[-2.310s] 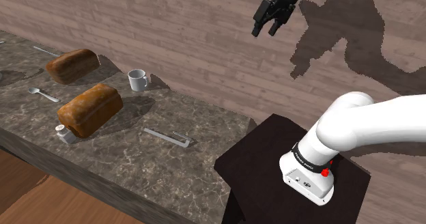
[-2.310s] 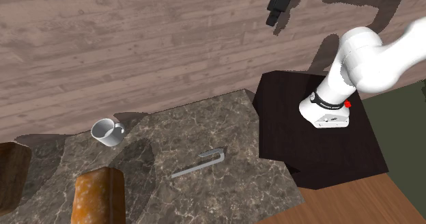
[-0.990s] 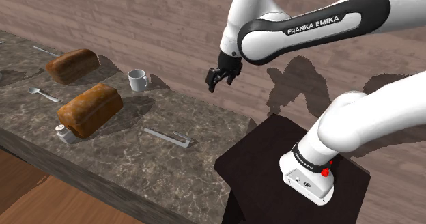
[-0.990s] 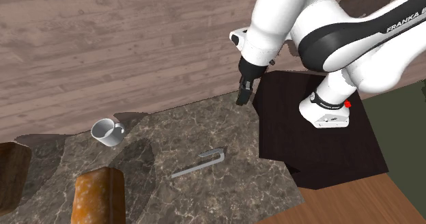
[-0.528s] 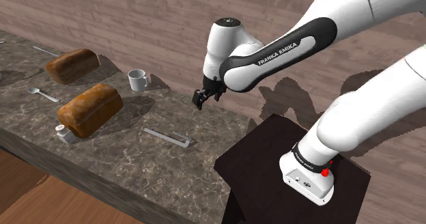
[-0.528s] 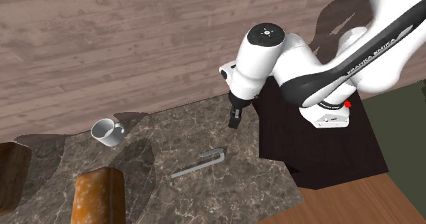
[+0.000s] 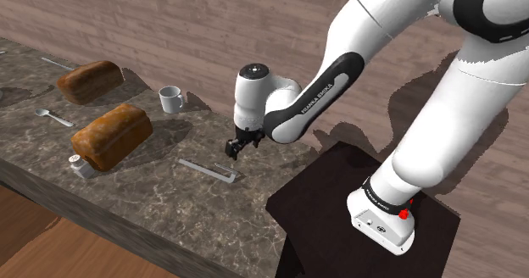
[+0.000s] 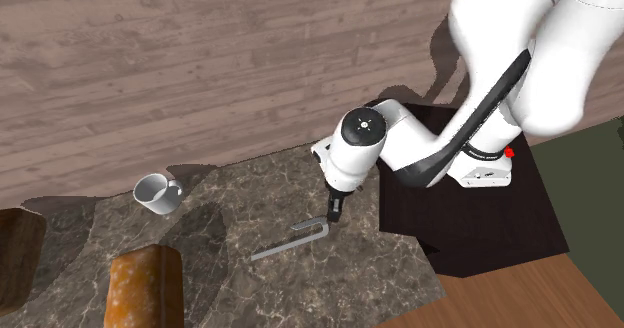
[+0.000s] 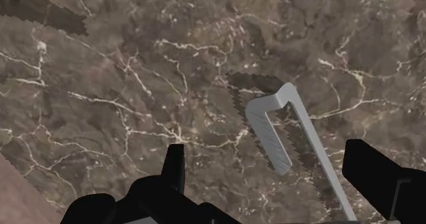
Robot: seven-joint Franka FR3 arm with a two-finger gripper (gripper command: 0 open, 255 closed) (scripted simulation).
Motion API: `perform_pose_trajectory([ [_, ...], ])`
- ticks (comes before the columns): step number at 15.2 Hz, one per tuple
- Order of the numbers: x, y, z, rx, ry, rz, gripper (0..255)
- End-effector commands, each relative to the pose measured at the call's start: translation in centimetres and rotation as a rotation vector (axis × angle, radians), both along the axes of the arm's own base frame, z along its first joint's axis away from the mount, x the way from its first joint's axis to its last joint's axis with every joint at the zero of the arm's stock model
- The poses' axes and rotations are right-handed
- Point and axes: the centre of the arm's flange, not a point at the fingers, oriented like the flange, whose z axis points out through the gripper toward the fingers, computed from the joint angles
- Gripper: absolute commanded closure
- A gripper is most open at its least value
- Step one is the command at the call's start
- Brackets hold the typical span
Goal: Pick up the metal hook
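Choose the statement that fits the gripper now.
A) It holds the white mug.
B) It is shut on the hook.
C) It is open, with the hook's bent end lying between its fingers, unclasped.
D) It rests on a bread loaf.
C: the wrist view shows the gripper with fingers apart, the hook lying on the countertop between them, untouched.

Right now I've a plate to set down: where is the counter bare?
Bare: between the mug and the hook, and the front corner of the counter past the hook. Crowded: the near loaf, shaker and spoon sit close together.
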Motion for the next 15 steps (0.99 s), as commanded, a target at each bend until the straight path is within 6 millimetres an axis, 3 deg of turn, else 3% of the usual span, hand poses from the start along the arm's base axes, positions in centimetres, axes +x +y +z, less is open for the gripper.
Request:
perform_pose_trajectory([
  [1, 0.4, 1.0, -2.5, -0.011, 0.004, 0.004, 0],
  [7, 1.3, 4.2, -9.9, -0.04, 0.023, 0.014, 0],
  [15, 1.4, 4.5, -14.2, -0.043, 0.025, 0.015, 0],
])
